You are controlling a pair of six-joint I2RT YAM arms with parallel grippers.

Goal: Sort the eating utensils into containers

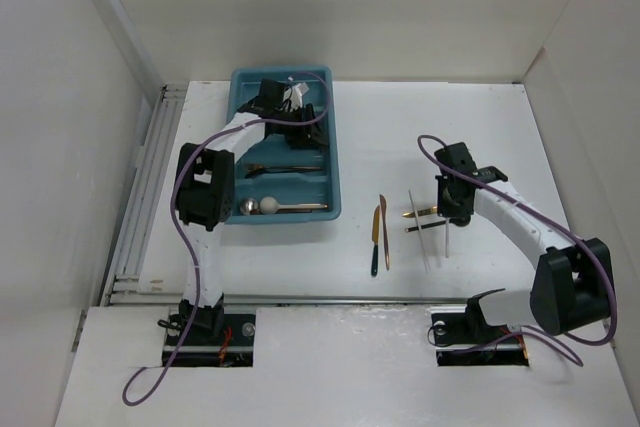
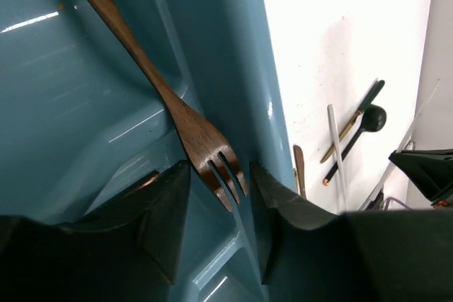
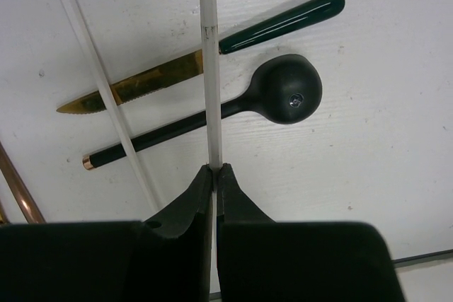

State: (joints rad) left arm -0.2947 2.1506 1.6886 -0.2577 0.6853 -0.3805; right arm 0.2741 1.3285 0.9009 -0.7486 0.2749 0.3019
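While my left tool (image 2: 220, 172) is straddling, unclenched, a copper fork (image 2: 185, 119) in the tray (image 2: 226, 40), my right tool (image 3: 214, 169) is clamping a white stick (image 3: 209, 68) among perhaps five utensils (image 1: 376, 242) waiting on the worktop (image 1: 400, 127).

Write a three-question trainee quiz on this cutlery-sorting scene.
1. True or false: the right gripper is shut on a white stick.
2. The brown fork between the fingers of the left gripper is: A in the blue tray, B on the table, C on a plate.
3. Which gold-bladed tool lies beside the black spoon?
Key: 1 true; 2 A; 3 knife.
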